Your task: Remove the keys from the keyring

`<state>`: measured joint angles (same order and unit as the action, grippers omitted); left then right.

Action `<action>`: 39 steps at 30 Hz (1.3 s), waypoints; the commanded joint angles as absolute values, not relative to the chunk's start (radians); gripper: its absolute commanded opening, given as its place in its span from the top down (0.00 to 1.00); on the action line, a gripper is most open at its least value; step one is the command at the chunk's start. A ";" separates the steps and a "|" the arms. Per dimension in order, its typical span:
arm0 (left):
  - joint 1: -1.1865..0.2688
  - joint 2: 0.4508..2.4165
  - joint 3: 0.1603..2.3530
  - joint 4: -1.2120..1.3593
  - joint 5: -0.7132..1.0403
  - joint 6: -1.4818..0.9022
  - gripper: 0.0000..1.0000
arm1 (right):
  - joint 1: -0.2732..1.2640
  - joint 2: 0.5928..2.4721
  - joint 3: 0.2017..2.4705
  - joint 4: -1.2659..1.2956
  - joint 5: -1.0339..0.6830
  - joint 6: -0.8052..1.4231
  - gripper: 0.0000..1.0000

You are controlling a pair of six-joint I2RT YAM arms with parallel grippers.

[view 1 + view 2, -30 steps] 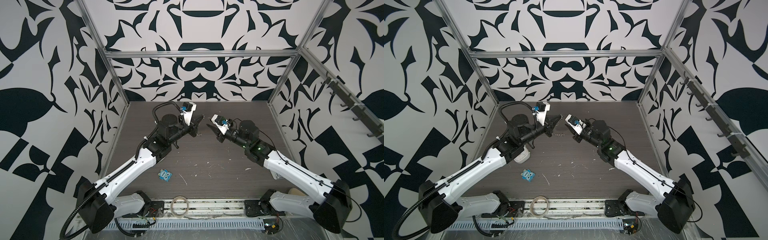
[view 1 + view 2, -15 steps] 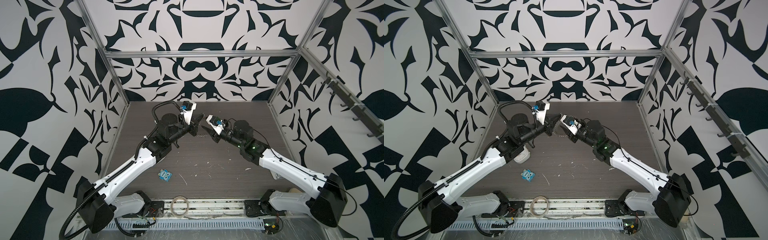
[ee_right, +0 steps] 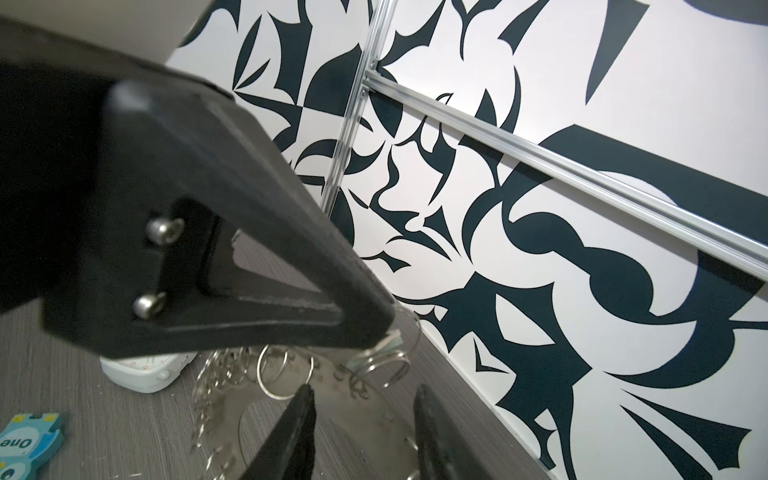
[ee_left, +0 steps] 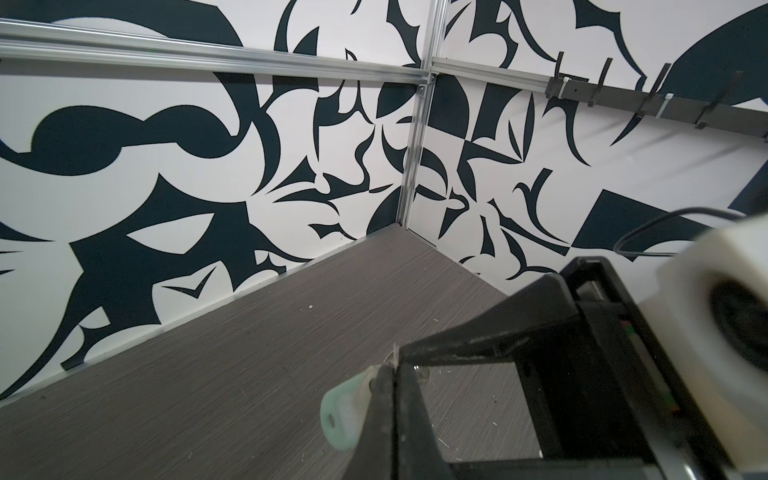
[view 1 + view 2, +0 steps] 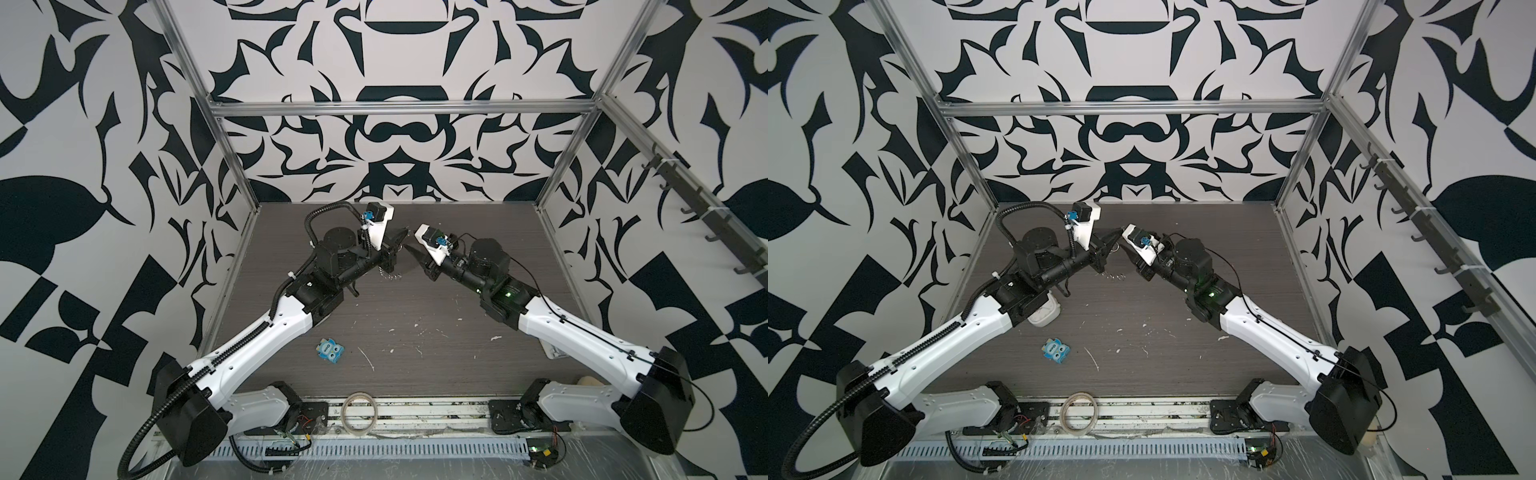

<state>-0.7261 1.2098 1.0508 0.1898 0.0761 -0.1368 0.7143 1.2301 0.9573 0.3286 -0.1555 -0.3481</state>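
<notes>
The left tool (image 3: 384,326) is pinched together on the mint-tagged key (image 4: 338,411), held up over the far middle of the counter (image 5: 415,316). Just beneath its tip hangs the keyring (image 3: 357,417), a flat grey disc with small split rings (image 3: 284,372) dangling off its rim. The right tool (image 3: 363,390) faces it from the right with its fingers apart, one to each side of the disc's face. Whether they touch the metal I can't quite make out. Nearer, left of centre, a blue foam piece (image 5: 330,348) lies flat on the counter.
</notes>
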 commanded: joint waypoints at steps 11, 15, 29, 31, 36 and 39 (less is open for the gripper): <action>-0.739 1.206 1.086 0.212 0.063 -0.130 1.00 | 0.719 1.252 1.030 0.372 -0.148 -0.365 0.64; -0.739 1.203 1.085 0.209 0.063 -0.127 1.00 | 0.719 1.244 1.028 0.346 -0.137 -0.386 0.64; -0.739 1.208 1.088 0.212 0.063 -0.127 1.00 | 0.719 1.215 1.022 0.330 -0.084 -0.402 0.64; -0.739 1.209 1.086 0.212 0.064 -0.126 1.00 | 0.720 1.211 1.020 0.328 -0.076 -0.400 0.65; -0.739 1.209 1.088 0.212 0.063 -0.126 1.00 | 0.720 1.204 1.020 0.323 -0.047 -0.409 0.69; -0.739 1.211 1.089 0.213 0.065 -0.125 1.00 | 0.719 1.206 1.018 0.325 -0.041 -0.410 0.71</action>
<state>-0.7353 1.2121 1.0508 0.1894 0.0673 -0.1295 0.7174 1.2335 0.9848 0.2947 -0.0761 -0.4065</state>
